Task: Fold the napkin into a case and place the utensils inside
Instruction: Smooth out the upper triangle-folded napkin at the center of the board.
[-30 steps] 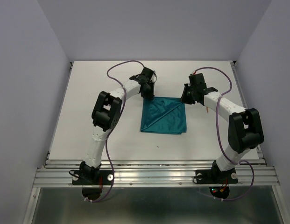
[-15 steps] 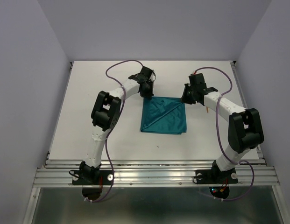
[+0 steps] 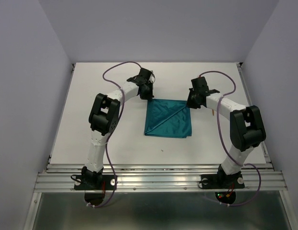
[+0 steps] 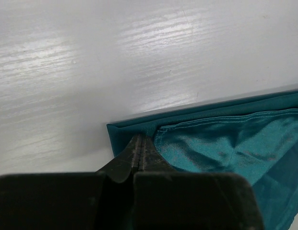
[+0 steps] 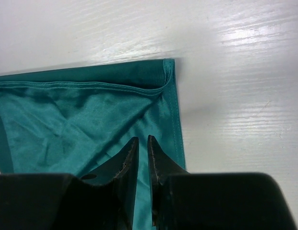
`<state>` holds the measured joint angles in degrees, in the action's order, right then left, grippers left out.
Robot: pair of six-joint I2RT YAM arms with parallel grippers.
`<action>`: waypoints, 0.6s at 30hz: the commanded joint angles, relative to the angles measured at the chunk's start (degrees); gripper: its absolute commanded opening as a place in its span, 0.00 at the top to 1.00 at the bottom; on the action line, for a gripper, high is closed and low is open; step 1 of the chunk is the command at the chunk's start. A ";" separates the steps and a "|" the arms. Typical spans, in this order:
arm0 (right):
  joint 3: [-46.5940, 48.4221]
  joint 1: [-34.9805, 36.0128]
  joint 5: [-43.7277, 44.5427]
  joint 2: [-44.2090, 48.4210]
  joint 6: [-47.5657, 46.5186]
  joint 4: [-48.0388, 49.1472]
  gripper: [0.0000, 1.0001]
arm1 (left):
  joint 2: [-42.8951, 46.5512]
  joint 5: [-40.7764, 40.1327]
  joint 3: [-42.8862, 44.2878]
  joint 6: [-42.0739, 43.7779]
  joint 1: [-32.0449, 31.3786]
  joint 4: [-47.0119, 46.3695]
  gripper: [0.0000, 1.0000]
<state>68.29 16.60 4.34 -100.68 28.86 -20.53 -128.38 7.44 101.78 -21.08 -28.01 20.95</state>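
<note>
Top external gives us the white table (image 3: 91,105) first. On it the teal napkin (image 3: 168,119) lies flat, about midway between the left and right edges and a little nearer the near edge. We see it folded to a square with a diagonal crease across it.

Over to the left wrist: the left gripper (image 4: 140,140) sits at the napkin's far left corner. Its fingers are pressed tight together with no gap, pinching the hem there.

Right wrist now: the right gripper (image 5: 141,140) is over the far right corner, fingers just a slit apart with teal showing between them. Whether they hold any cloth we cannot tell.

Smallest of all, a sliver of orange utensil (image 3: 213,112) peeks out just right of the right gripper, toward the table's right edge.
</note>
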 commanded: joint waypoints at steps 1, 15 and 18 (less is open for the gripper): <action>3.07 0.45 3.04 -1.79 0.76 0.49 0.81 | 4.54 0.29 -0.18 -0.28 0.32 -2.05 1.00; 4.40 -0.69 4.98 -3.64 0.23 0.23 0.80 | 4.71 3.37 0.53 0.34 0.41 -3.90 0.78; 3.69 -1.22 4.98 -2.77 0.14 0.14 0.80 | 5.15 4.07 -0.09 0.60 0.41 -4.78 0.68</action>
<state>71.59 16.29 7.81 -105.34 28.95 -20.97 -128.27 9.96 101.73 -21.23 -27.88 18.44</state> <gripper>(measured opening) 0.198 0.295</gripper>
